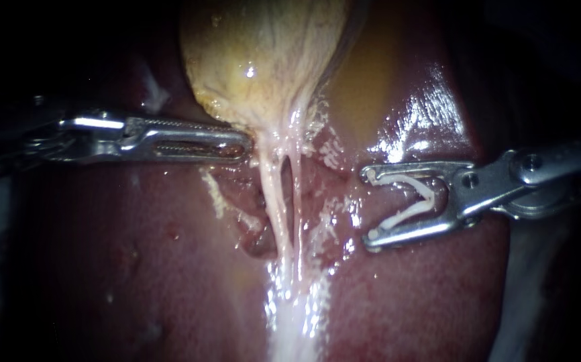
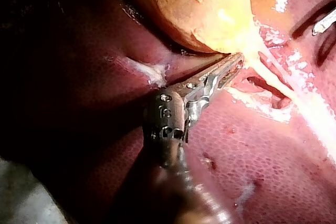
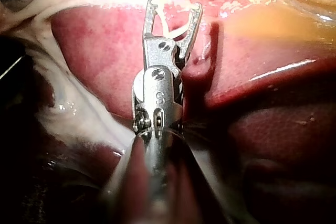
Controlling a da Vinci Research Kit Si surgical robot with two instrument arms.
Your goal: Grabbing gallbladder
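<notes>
Liver (image 1: pixel 136 268) fades dark; gallbladder (image 1: pixel 263 60) cut off; right instrument (image 1: pixel 371 208) holds clip (image 1: pixel 427 194).

So the gallbladder (image 1: pixel 263 53) is this pale yellow-tan sac, wet and shiny, lying on the dark red liver (image 1: pixel 136 268). Its lower end narrows into whitish stringy strands running down over the liver.

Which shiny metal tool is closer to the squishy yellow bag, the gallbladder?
Left. My left instrument touches the lower end of the yellowish gallbladder with its tip. My right instrument, carrying a white clip, sits apart from it over the dark red liver.
</notes>
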